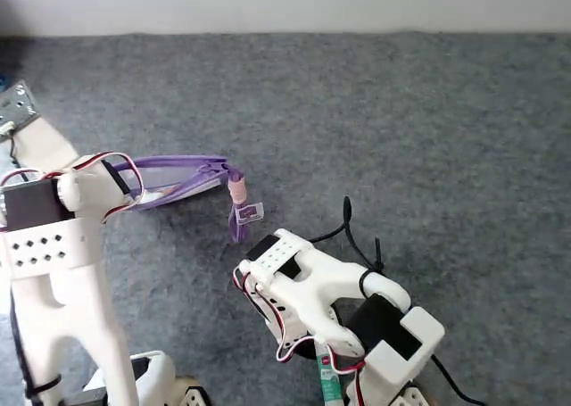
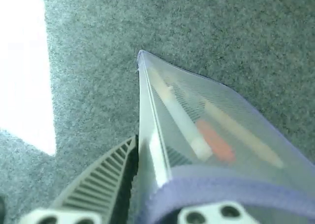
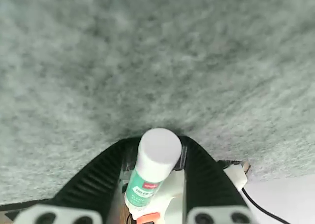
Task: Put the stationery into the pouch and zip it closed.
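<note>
1. looking down over the grey felt (image 1: 401, 111), we see the left arm on the left side and the right arm low in the middle, by the near edge.
2. the left gripper (image 1: 125, 183) is clamped on the left end of the pouch (image 1: 183, 178), a clear pouch with purple trim. in its wrist view one grey ribbed finger (image 2: 96, 189) presses flat against the pouch's side wall.
3. the pouch runs rightward from that grip, left of the scene's middle. its right end lies near the far end of the right arm, apart from it.
4. a pink zip pull (image 1: 236, 192) sits at the pouch's right end, with a small tag (image 1: 250, 213) hanging from it.
5. through the clear wall we see three things inside, lying side by side along the pouch: a white pen (image 2: 182, 123), an orange piece (image 2: 214, 140) and a pale beige stick (image 2: 241, 135).
6. the right gripper (image 3: 156, 147) is closed around a glue stick (image 3: 147, 177). the black fingers hug its green-labelled body on both sides, and its white cap pokes out between the tips, over the felt.
7. a black cable (image 1: 352, 232) lies on the felt just beside the right arm.
8. we cannot tell whether the zip is open or closed.
</note>
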